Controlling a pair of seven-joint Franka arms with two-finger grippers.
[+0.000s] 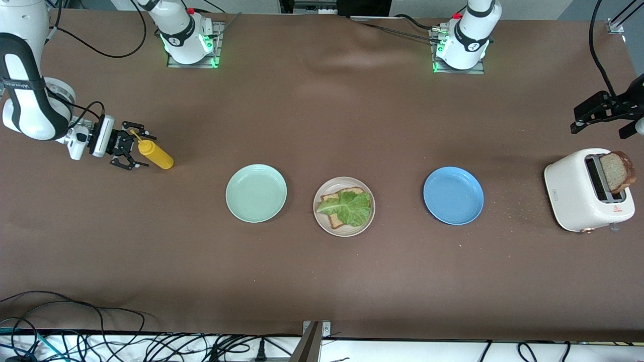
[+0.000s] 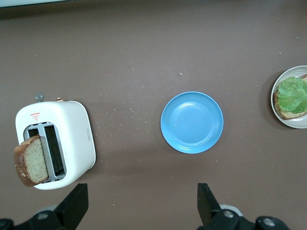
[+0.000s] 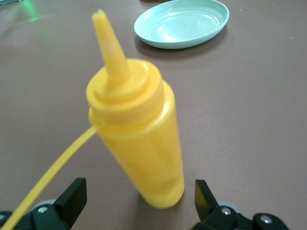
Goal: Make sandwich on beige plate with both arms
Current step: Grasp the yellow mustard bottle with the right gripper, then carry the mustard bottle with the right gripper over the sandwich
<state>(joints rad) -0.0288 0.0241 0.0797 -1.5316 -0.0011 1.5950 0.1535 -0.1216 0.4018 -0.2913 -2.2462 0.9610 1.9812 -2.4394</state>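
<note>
The brown-covered desk (image 1: pixel 322 281) carries everything. At the left arm's end stands a white two-slot toaster (image 1: pixel 586 193) with a slice of brown wholegrain bread (image 1: pixel 618 171) sticking up from one slot. In a row across the middle lie a round blue plate (image 1: pixel 453 195), a round mint green plate (image 1: pixel 256 193) and, between them, the round beige plate (image 1: pixel 344 206), which holds one bread slice (image 1: pixel 338 198) with a crinkly green lettuce leaf (image 1: pixel 350 207) on top. A yellow plastic squeeze bottle (image 1: pixel 155 156) stands toward the right arm's end.

The left pincer (image 2: pixel 144 206) hangs wide and empty over the desk just beside the toaster. The right pincer (image 1: pixel 126 152) is wide too, its fingers either side of the bottle without closing on it.

The sandwich looks half built: base and lettuce are down and the top slice is missing. Next, probably, the right arm must close on the yellow bottle, lift it and carry it to the beige plate.
</note>
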